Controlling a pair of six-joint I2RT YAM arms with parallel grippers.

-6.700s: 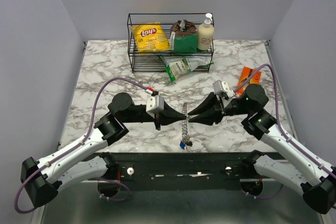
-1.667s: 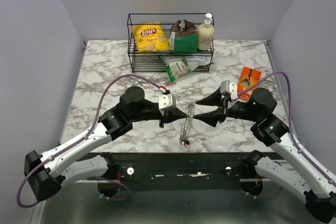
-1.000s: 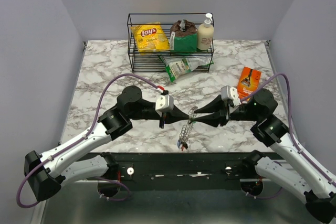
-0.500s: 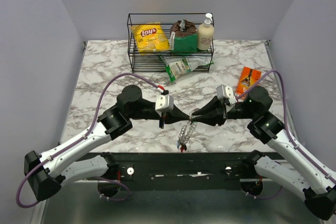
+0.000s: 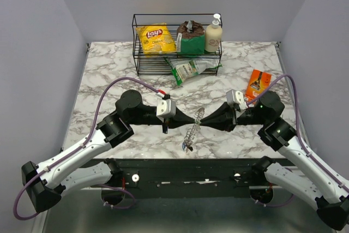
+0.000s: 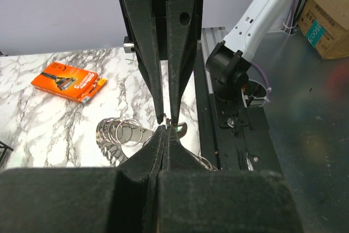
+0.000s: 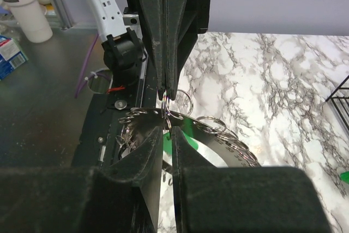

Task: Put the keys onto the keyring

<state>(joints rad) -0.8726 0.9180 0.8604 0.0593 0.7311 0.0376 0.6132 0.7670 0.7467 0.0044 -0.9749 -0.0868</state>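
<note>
The keyring [image 5: 193,126], a silvery band strung with many small rings, hangs in the air between my two grippers above the table's near edge. My left gripper [image 5: 189,119] is shut on one of its small rings from the left. Tip to tip against it, my right gripper [image 5: 205,119] has its fingers closed to a thin slit on a ring wire. In the right wrist view the banded keyring [image 7: 240,145] curves behind the right gripper [image 7: 169,129], with a green key [image 7: 188,135] showing through. More keys [image 5: 186,147] dangle at the lower end, a blue piece and a dark one among them.
A black wire basket [image 5: 177,66] at the back holds a yellow chip bag [image 5: 155,37], a brown packet and a lotion bottle [image 5: 213,34]. A green pouch [image 5: 188,70] lies before it. An orange package [image 5: 258,83] lies at the right.
My right gripper came in from the right, open, and closed on the top of the hanging keyring. The left gripper hardly moved, still holding the keyring.
</note>
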